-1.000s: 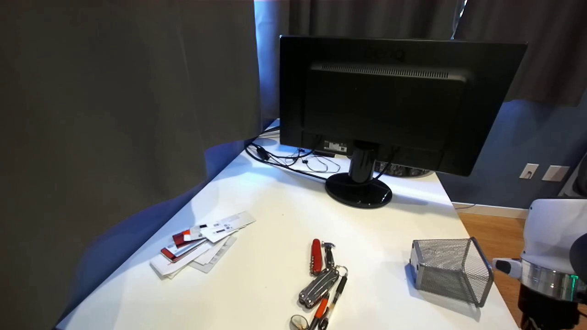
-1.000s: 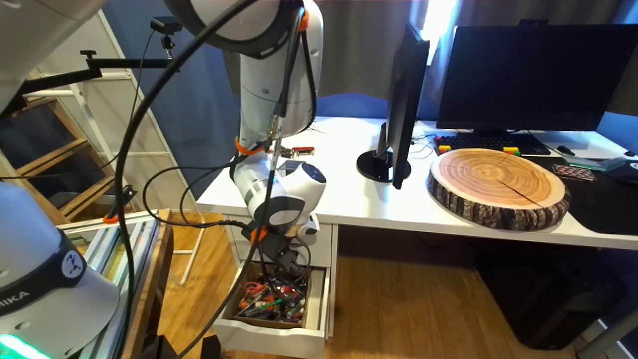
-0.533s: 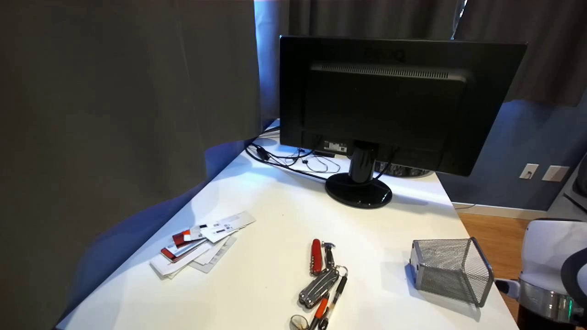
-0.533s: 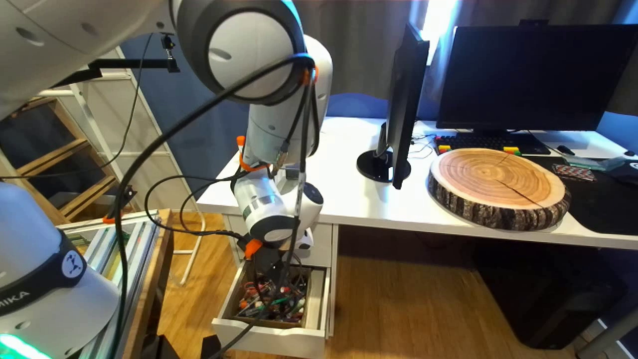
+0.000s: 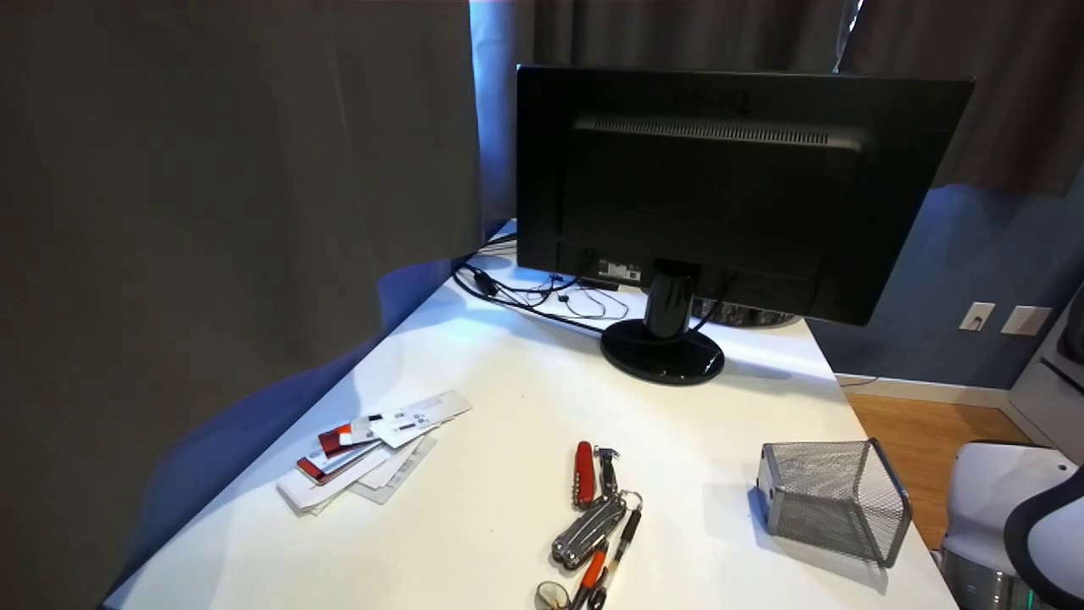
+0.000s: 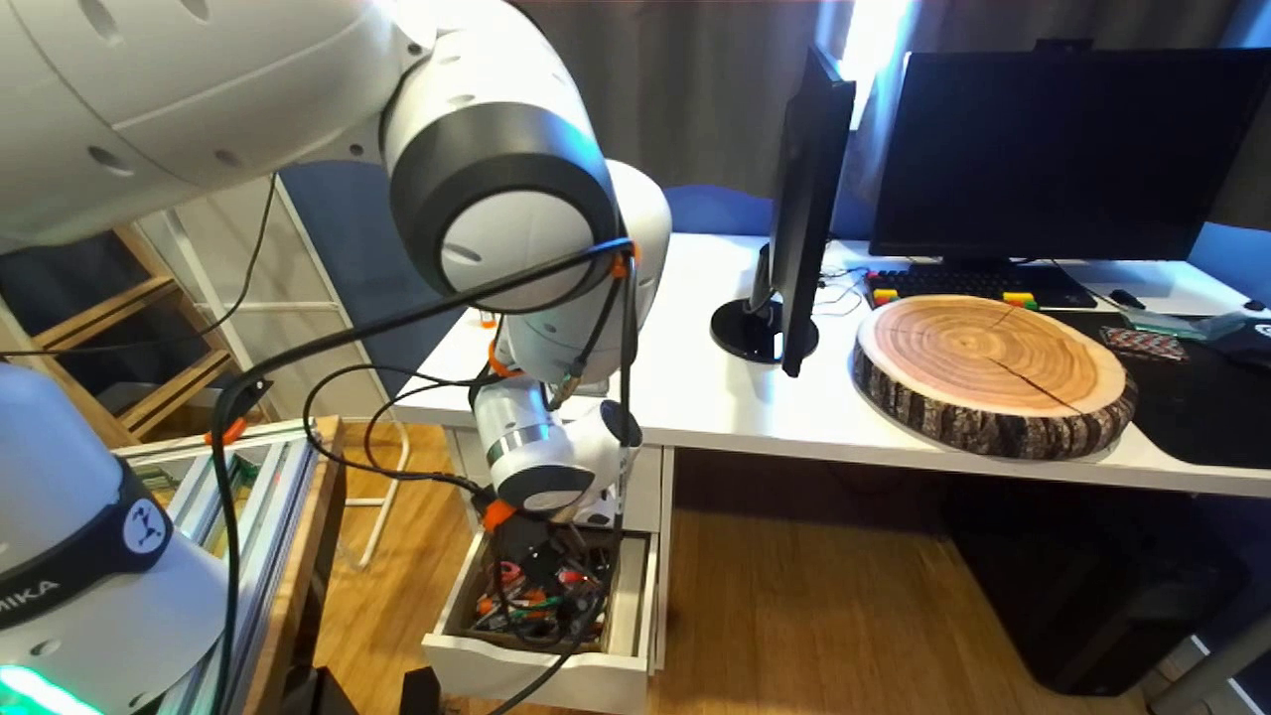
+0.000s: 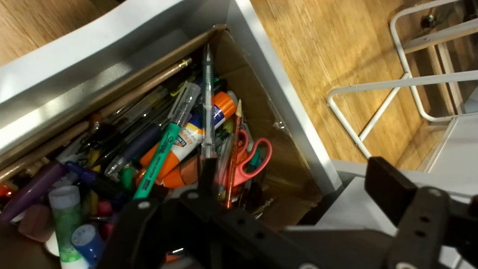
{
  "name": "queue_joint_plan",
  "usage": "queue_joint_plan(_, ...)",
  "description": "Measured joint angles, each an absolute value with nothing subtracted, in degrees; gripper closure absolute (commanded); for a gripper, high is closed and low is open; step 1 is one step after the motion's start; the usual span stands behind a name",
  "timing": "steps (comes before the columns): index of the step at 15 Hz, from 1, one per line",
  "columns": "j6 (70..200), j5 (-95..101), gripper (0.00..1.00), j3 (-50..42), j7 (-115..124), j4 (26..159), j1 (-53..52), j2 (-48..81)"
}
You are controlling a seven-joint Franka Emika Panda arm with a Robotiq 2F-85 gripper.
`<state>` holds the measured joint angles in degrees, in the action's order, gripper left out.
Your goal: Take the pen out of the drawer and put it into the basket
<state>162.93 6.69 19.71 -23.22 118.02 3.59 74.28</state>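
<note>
A white desk (image 6: pixel 685 397) stands before a blue wall (image 6: pixel 717 211), with dark curtains (image 6: pixel 715 109) hanging behind it. Bright light (image 6: pixel 874 65) shows through a gap between the curtains in an exterior view. Two pale wall plates (image 5: pixel 1026 320) sit above a white baseboard (image 5: pixel 923 391). The floor (image 6: pixel 794 586) is wood; a white tube frame (image 7: pixel 429 79) stands on it.

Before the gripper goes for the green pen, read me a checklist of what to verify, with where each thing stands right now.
1. Drawer pulled open: ok.
2. Gripper open: ok, jaws wide apart.
3. Green pen in sight: ok, in the wrist view.
4. Pen between the jaws: not ok, it lies outside their gap in that view.
5. Pen clear of neighbours: not ok, it crosses the orange glue stick.
6. Basket on the desk: ok.
</note>
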Motion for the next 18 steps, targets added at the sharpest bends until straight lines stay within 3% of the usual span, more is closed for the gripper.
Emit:
queue_joint_plan(7, 163.5, 6.7, 0.00, 17.7, -18.2, 112.1, 2.0, 78.9)
queue_joint_plan(18, 167.8, 6.7, 0.00, 10.8, -7.5, 105.5, -9.5, 82.7)
